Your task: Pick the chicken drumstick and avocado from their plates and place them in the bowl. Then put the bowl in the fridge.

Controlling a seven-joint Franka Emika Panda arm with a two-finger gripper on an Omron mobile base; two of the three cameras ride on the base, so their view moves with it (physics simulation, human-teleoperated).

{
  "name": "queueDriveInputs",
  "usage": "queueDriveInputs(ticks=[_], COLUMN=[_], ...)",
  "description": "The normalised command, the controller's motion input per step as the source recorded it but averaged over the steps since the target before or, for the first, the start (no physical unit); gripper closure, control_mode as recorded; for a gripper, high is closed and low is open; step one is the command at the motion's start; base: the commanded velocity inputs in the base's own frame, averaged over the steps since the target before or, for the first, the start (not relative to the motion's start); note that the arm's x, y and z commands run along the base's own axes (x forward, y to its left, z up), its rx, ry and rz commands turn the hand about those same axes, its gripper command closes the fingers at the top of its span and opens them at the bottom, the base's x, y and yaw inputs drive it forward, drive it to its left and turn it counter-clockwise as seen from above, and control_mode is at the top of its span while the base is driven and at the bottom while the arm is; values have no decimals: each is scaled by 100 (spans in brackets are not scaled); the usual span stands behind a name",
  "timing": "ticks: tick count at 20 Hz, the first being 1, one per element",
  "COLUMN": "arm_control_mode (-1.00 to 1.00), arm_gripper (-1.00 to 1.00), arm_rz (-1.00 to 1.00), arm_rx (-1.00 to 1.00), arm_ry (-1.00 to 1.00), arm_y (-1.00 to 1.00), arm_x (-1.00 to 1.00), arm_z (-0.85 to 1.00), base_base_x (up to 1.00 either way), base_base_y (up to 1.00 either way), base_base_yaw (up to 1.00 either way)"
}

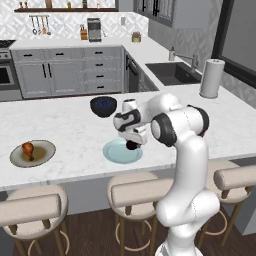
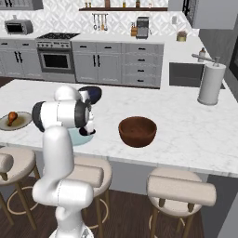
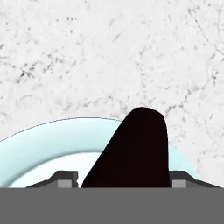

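**Avocado grasp at risk of slipping**

Hovering low over the pale blue-green plate [image 1: 122, 151], claw [image 3: 118, 180] straddling the dark avocado [image 3: 131, 148], jaws not visibly clenched. Risking a squirt off onto the tabletop [image 1: 75, 130]; reddish-brown bowl [image 2: 137, 131] waiting well apart from that plate.

No text, label, brand, number or sign can be read on anything here; the appliances and the counter show no legible markings

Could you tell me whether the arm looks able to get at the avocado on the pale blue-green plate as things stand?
Probably yes: the gripper is down over the pale blue-green plate, the avocado sits between its fingertips, and nothing blocks it.
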Motion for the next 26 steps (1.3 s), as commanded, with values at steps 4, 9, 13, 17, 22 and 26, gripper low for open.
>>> queueDriveInputs(ticks=[4,9,13,17,22,26], arm_control_mode=[-100,-100,-100,-100,-100,-100], arm_gripper=[100,100,100,100,100,100], arm_rz=[-1,1,5,9,10,11], arm_rx=[3,1,0,0,0,0], arm_ry=[-9,0,0,0,0,0], arm_y=[-19,-34,-35,-39,-63,-88], arm_x=[-27,-34,-22,-13,-8,-7], arm_z=[51,100,100,94,67,38], base_base_x=[0,0,0,0,0,0], base_base_y=[0,0,0,0,0,0], base_base_yaw=[0,0,0,0,0,0])
